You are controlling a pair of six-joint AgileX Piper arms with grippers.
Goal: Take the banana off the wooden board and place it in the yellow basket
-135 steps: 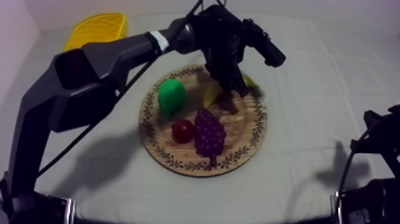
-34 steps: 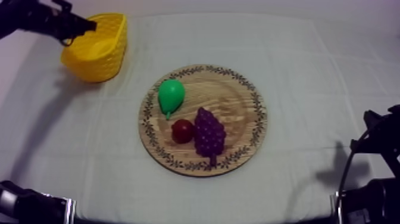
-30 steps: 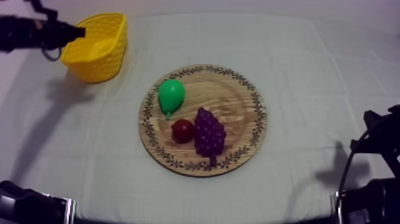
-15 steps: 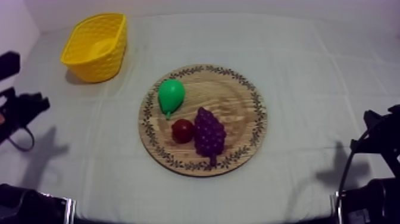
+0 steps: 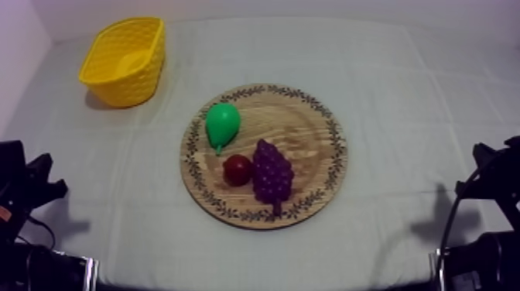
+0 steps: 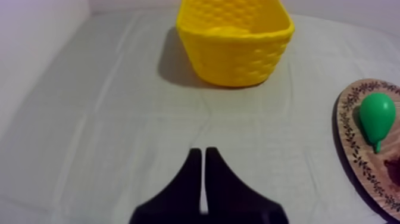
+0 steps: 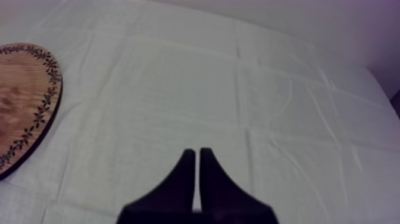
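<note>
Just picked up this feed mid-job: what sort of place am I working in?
Most likely a staged tabletop test bench, not a real kitchen: a cloth-draped table, a toy pear and grapes laid on a round board, and a basket off to one side.

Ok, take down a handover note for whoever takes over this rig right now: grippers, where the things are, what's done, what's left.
Left gripper: shut on nothing, low over the cloth, pointing toward the basket.
Right gripper: shut on nothing, low over the cloth beside the board.
Things: the board holds the pear, the small red fruit and the grapes, nothing else. A pale curved shape inside the basket looks like the banana, though yellow on yellow is hard to tell.
Done: the banana seems to be in the basket.
Left: probably nothing; confirm the banana with a closer look.
</note>
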